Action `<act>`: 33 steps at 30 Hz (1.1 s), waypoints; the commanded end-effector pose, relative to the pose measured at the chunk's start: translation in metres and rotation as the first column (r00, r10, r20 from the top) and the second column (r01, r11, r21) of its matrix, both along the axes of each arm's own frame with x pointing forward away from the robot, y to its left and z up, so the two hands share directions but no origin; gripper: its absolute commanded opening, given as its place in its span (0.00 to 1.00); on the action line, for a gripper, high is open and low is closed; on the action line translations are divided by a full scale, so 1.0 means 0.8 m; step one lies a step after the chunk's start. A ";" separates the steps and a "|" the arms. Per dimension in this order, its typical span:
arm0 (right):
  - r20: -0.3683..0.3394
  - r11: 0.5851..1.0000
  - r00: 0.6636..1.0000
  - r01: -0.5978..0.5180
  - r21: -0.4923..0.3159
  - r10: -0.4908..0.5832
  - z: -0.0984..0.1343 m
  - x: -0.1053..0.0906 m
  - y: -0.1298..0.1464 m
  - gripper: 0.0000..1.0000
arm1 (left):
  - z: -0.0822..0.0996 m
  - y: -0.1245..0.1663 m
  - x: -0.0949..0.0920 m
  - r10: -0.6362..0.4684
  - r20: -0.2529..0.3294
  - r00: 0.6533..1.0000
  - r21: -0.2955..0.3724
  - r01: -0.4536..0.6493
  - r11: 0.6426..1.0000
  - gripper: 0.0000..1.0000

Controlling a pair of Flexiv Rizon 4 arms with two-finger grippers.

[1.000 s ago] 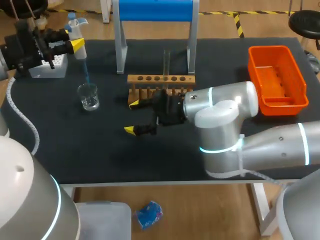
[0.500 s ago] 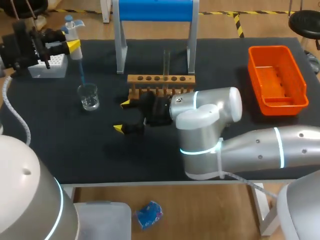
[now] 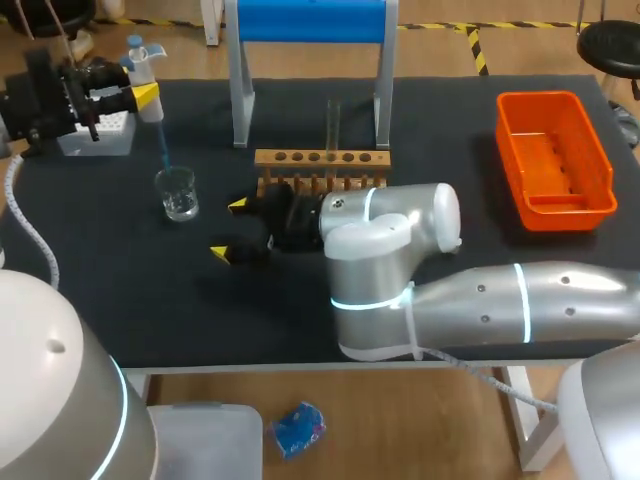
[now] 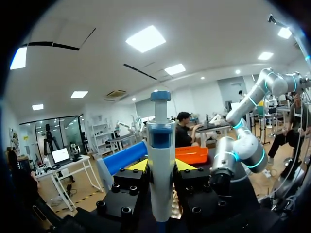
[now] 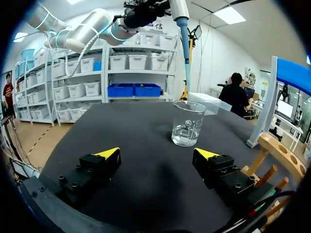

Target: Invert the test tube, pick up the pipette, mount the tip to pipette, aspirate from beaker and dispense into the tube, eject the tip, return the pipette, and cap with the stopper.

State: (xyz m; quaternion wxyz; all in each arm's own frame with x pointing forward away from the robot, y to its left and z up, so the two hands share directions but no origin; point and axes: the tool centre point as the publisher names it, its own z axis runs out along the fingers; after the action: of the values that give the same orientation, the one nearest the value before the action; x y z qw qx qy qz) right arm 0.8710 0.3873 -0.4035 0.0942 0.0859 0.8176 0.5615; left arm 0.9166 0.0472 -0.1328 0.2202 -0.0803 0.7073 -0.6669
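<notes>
My left gripper is shut on the white and blue pipette, which stands upright between its fingers. The mounted blue tip points down, and its end hangs just over the rim of the glass beaker. The beaker holds a little clear liquid. Low over the mat, right of the beaker, my right gripper is open with nothing between its fingers. In the right wrist view this gripper faces the beaker, and the blue tip hangs above it. A clear test tube stands upright in the wooden rack.
A white tip box sits at the back left, under my left arm. A blue-topped stand rises behind the rack. An orange bin is at the right. My right arm's big elbow covers the mat in front of the rack.
My right arm has slid left along the front of the rack toward the beaker, still open. The pipette has shifted slightly left along with my left gripper.
</notes>
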 end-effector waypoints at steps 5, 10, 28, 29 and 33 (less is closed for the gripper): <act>0.008 1.000 1.000 0.020 -0.001 -0.020 -0.004 0.000 0.009 1.00 | -0.019 -0.004 0.012 -0.013 0.009 1.000 0.000 0.013 1.000 0.00; 0.008 1.000 1.000 0.020 -0.001 -0.020 -0.004 0.000 0.009 1.00 | -0.028 -0.003 0.014 0.002 0.009 1.000 -0.010 -0.002 1.000 0.00; 0.008 1.000 1.000 0.020 -0.001 -0.020 -0.004 0.000 0.009 1.00 | -0.070 -0.010 0.009 0.032 -0.028 0.999 -0.010 -0.032 0.999 0.00; 0.008 1.000 1.000 0.020 -0.001 -0.020 -0.004 0.000 0.009 1.00 | -0.072 -0.010 0.009 0.032 -0.029 0.999 -0.011 -0.033 0.999 0.00; 0.008 1.000 1.000 0.020 -0.001 -0.020 -0.004 0.000 0.009 1.00 | -0.077 -0.009 0.010 0.037 -0.033 0.999 -0.012 -0.038 0.999 0.00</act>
State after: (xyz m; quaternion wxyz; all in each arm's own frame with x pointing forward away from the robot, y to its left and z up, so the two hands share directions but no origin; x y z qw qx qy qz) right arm 0.8712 0.3931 -0.4055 0.1018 0.0906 0.8173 0.5599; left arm 0.9241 0.0422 -0.1919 0.2181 -0.1048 0.7066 -0.6650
